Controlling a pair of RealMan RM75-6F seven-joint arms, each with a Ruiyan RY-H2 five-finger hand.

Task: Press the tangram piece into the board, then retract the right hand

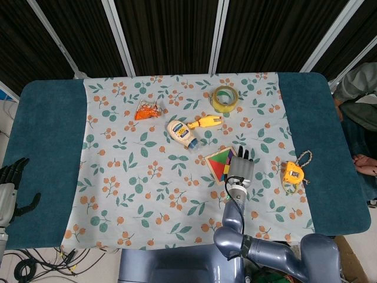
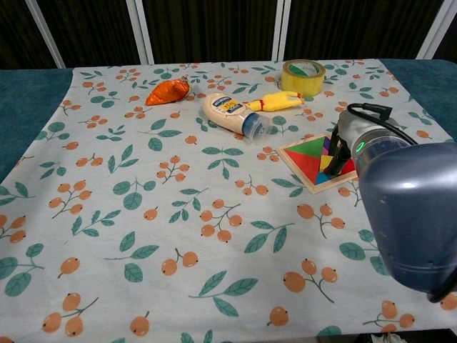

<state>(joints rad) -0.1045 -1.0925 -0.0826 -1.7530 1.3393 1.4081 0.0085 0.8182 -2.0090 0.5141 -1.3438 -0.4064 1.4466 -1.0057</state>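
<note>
Grey right hand [image 1: 240, 169] lies fingers-flat on the tangram board [image 1: 219, 164], clasping nothing; only the head view shows the idle, spread left hand [image 1: 10, 186]

Beyond the hand lie a tape roll [image 1: 224, 98], a yellow rubber chicken [image 1: 204, 122], a mayonnaise bottle [image 1: 181, 133] and an orange packet [image 1: 147, 110], while a yellow tape measure [image 1: 292, 173] sits to its right.

My head camera looks down from high up at the whole table [image 1: 47, 118]. My chest camera sits lower and nearer, sharing the cloth [image 1: 147, 194].
</note>
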